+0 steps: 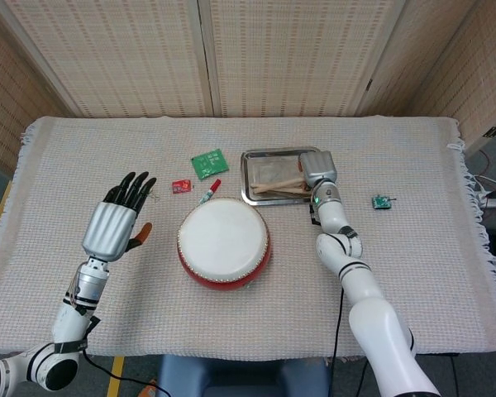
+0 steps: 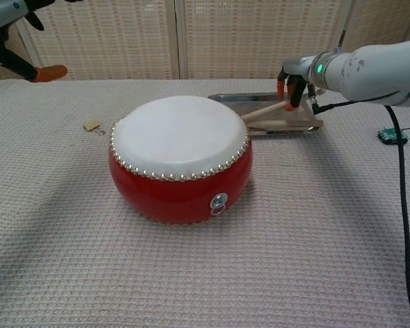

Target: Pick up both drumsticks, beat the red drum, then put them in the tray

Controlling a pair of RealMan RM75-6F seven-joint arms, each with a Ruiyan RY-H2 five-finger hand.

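Wooden drumsticks (image 1: 279, 186) lie in the tray (image 1: 250, 175) under our right hand (image 1: 318, 169), grip unclear; left hand (image 1: 116, 223) fingers spread, empty.

A: Where is the room on the worktop (image 1: 430, 273)?

B: The near strip in front of the red drum (image 1: 224, 241) lies bare, and so does the far right, save for a small green item (image 1: 382, 201).

A: And around the tray (image 1: 250, 157)?

B: Crowded. The right hand (image 1: 318, 169) hangs over its right end, the drumsticks (image 1: 279, 187) lie inside, and the drum sits just beside its near edge.

A: The left side?

B: The left hand (image 1: 116, 222) hovers there with fingers spread. Between it and the tray lie a green packet (image 1: 208, 163), a red packet (image 1: 180, 186) and what may be a marker (image 1: 209, 192), close together.
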